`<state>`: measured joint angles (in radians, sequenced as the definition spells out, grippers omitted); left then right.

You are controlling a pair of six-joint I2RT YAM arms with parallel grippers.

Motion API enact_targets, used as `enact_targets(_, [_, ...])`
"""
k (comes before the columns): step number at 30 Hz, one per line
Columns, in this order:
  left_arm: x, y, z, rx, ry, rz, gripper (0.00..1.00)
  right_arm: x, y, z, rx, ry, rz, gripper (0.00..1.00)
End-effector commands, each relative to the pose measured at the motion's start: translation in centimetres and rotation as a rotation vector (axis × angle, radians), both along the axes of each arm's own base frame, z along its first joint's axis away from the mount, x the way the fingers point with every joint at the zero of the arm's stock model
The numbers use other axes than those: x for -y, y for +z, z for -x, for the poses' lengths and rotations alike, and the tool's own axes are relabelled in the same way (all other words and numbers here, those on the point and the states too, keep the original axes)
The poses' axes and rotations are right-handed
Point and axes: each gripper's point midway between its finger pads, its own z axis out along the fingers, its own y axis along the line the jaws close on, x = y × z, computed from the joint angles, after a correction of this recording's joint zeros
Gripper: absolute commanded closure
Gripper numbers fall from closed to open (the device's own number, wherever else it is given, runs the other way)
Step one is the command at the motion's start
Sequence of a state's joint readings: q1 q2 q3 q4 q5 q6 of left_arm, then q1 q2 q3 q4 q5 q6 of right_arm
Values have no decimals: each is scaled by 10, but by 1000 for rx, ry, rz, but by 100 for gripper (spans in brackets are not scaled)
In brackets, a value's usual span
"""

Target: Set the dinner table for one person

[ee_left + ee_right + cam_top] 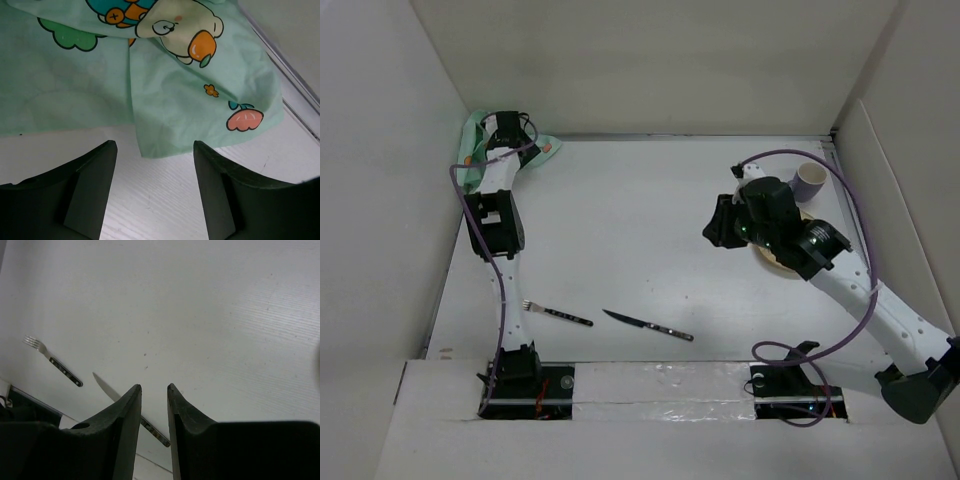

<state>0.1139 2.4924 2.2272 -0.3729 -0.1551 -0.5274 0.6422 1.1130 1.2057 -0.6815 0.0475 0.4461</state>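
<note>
At far-left corner of dinner table (640, 210): left gripper (155, 150) spread wide, empty, poised at edge of crumpled placemat (165, 90). Right gripper (154, 390) barely parted, empty, hanging above tabletop at right. Fork (558, 315), knife (648, 325) lie near front edge. Step, likely: fetching placemat. Next move needs pinch on cloth hem, then drag toward centre.

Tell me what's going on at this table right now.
Setting the table for one has barely begun. The left end effector hangs open in the far left corner of the matte white tabletop, just short of the crumpled mint-green cartoon-printed cloth placemat, holding nothing. The right end effector is empty too, jaws slightly apart, beside a round tan plate and a pale lilac cup. A dark-handled metal fork and a matching knife lie near the front edge.
</note>
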Motion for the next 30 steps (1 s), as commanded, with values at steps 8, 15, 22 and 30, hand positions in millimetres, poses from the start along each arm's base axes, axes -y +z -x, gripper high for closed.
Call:
enact_targets(8, [-2,-4,-24,79,-27,71,59,-20,20,-16,28,30,-20,67])
enact_targets(15, [15,13,-34,144,-50,136,100,-35,21,-15,23,86,-53,69])
enact_targets(22, [160,113,-20,328,-361,229,100,-34,24,-14,53,83,-58,73])
enact_targets(30, [348,159,112,321,-685,379,100,-9,45,-35,154,-2,-18,75])
